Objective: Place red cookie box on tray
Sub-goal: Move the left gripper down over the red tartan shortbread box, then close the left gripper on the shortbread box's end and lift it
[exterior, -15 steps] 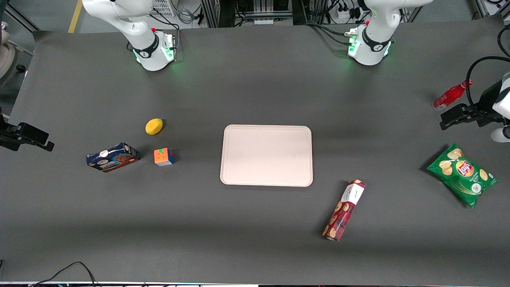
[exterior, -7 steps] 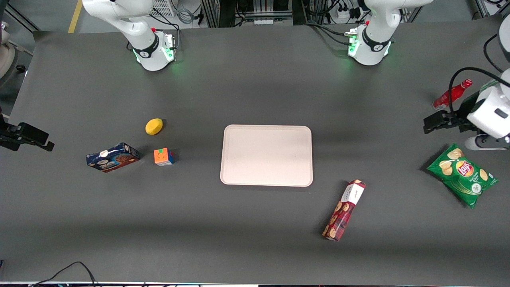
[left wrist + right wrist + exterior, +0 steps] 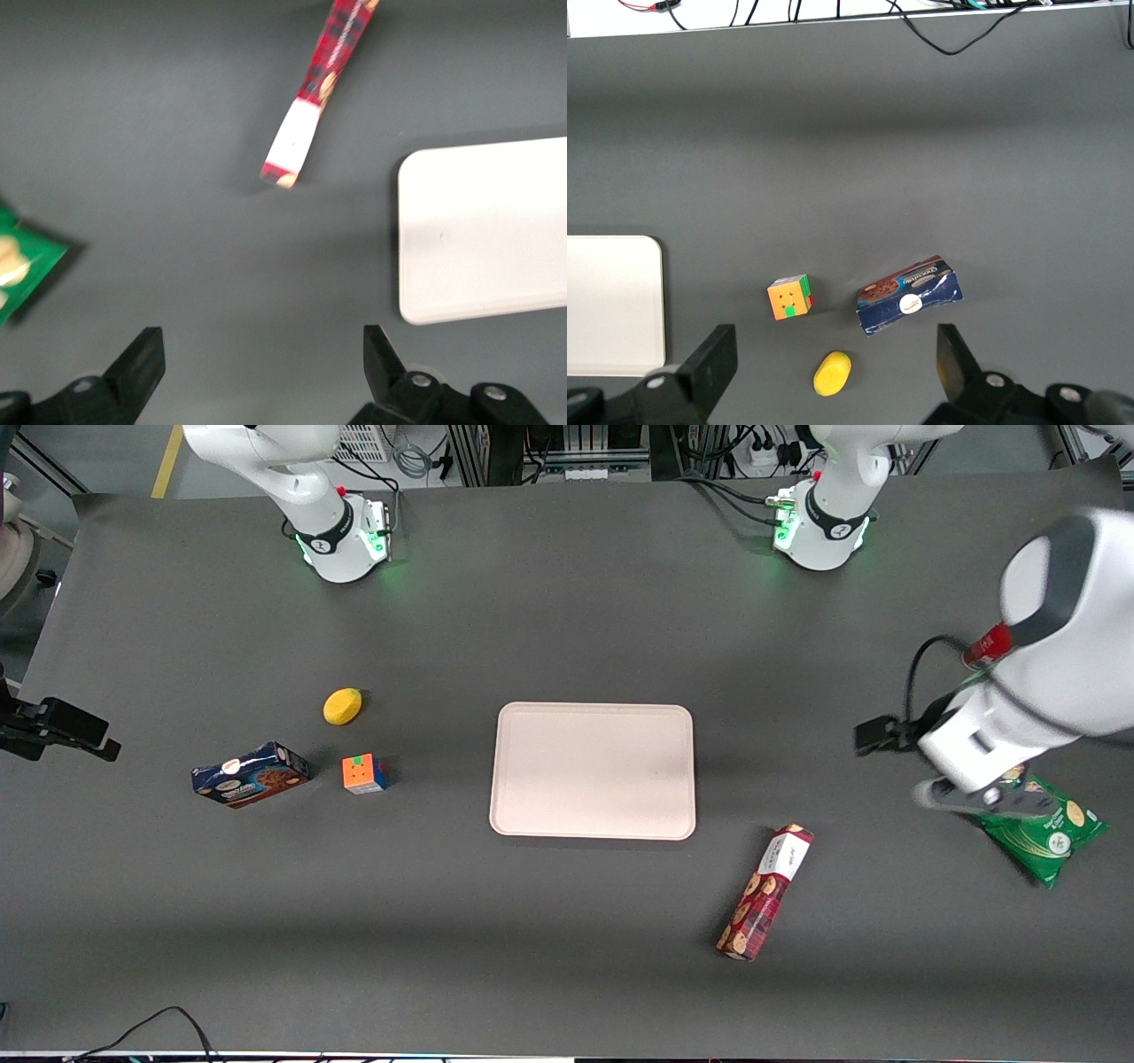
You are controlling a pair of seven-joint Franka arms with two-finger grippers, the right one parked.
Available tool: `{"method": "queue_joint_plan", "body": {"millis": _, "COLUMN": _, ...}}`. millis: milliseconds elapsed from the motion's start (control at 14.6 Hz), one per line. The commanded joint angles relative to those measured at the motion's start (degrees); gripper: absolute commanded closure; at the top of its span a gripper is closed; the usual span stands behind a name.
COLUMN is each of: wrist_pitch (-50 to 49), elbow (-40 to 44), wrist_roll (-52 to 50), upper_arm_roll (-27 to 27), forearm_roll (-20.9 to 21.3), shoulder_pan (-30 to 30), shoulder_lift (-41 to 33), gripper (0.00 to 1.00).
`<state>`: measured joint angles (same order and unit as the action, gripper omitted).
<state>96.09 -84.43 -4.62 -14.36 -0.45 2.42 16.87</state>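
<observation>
The red cookie box (image 3: 765,892) lies flat on the dark table, nearer to the front camera than the tray (image 3: 592,771), its white end panel pointing toward the tray's corner. It also shows in the left wrist view (image 3: 323,62), with the tray's end (image 3: 487,230) beside it. The tray holds nothing. My left gripper (image 3: 877,735) hangs above bare table between the tray and the chips bag, farther from the front camera than the box and apart from it. In the wrist view the gripper (image 3: 261,336) is open and holds nothing.
A green chips bag (image 3: 1045,837) lies under the working arm, also in the wrist view (image 3: 18,266). A red bottle (image 3: 986,645) is partly hidden by the arm. A blue cookie box (image 3: 251,774), a colour cube (image 3: 364,773) and a lemon (image 3: 342,706) lie toward the parked arm's end.
The left arm has swung in from the table's end toward the tray, over the chips bag. The gripper is now closer to the red cookie box. No object has moved.
</observation>
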Motion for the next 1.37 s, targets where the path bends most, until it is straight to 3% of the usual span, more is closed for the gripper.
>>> {"method": "queue_joint_plan", "body": {"millis": 0, "wrist_pitch": 6.0, "elbow": 4.4, "wrist_roll": 0.8, "upper_arm_roll": -0.9, "forearm_roll": 7.3, "shoulder_pan": -3.6, "shoulder_lift": 8.3, "gripper": 0.0}}
{"method": "queue_joint_plan", "body": {"millis": 137, "wrist_pitch": 8.4, "elbow": 4.4, "wrist_roll": 1.2, "upper_arm_roll": -0.9, "forearm_roll": 10.0, "shoulder_pan": -4.0, "shoulder_lift": 12.1, "gripper": 0.0}}
{"method": "queue_joint_plan", "body": {"millis": 686, "wrist_pitch": 26.5, "elbow": 4.5, "wrist_roll": 5.9, "upper_arm_roll": -0.7, "forearm_roll": 10.6, "shoulder_pan": -6.0, "shoulder_lift": 24.1, "gripper": 0.0}}
{"method": "queue_joint_plan", "body": {"millis": 1304, "wrist_pitch": 32.8, "elbow": 8.1, "wrist_roll": 12.4, "upper_arm_roll": 1.7, "forearm_roll": 11.3, "shoulder_pan": -6.6, "shoulder_lift": 31.0, "gripper": 0.0}}
